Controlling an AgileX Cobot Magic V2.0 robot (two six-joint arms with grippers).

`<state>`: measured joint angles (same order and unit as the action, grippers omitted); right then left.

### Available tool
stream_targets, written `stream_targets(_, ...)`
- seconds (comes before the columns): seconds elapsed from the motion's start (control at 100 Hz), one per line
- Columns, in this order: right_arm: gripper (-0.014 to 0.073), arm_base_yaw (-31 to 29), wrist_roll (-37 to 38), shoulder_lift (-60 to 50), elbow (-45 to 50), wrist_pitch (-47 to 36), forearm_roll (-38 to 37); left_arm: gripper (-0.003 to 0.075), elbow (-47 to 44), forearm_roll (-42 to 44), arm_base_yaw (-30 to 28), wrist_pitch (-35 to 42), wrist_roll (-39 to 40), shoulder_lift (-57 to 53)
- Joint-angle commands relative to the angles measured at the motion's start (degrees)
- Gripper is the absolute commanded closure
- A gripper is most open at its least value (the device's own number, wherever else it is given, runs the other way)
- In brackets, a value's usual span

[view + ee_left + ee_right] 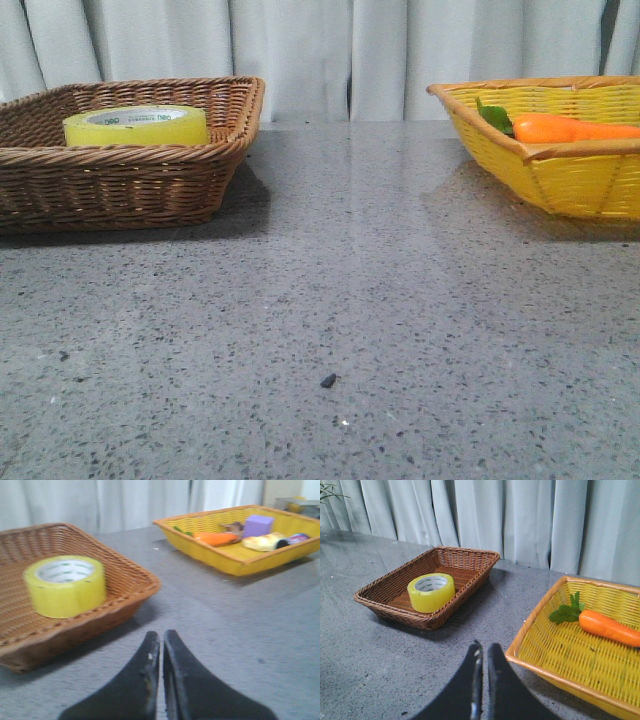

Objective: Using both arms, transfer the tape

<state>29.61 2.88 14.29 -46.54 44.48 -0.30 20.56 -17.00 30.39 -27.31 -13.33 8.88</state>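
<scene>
The yellow tape roll [137,125] lies flat in the brown wicker basket [120,185] at the far left. It also shows in the left wrist view [65,585] and the right wrist view [431,592]. My left gripper [161,639] is shut and empty, over bare table to the right of the brown basket [127,587]. My right gripper [483,650] is shut and empty, over the table between the brown basket [395,605] and the yellow basket [540,665]. Neither gripper shows in the front view.
A yellow basket [570,185] at the far right holds an orange carrot [575,129] with green leaves. In the left wrist view it [235,565] also holds a purple block [258,525] and other small items. A small dark speck [328,380] lies on the grey table.
</scene>
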Motion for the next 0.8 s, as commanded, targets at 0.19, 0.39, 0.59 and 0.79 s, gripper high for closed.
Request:
stream_targets(0.19, 0.0650, -0.17, -0.57, 0.69, -0.98, -4.09, -0.60, 0.0741, -14.21, 7.02, -12.91, 26.35, 2.24, -0.84)
stream_targets(0.39, 0.0650, -0.17, -0.57, 0.69, -0.98, -4.09, -0.60, 0.0741, -18.78, 7.98, -21.97, 19.03, 4.98, -9.95)
stream_targets(0.59, 0.0650, -0.17, -0.57, 0.69, -0.98, -3.83, -0.60, 0.0741, -20.79, 7.57, -24.83, 11.60, 5.06, -10.37)
stream_targets(0.79, 0.0650, -0.17, -0.57, 0.69, -0.98, -3.67, -0.60, 0.0741, -21.21, 4.27, -25.37, 11.06, 5.06, -10.48)
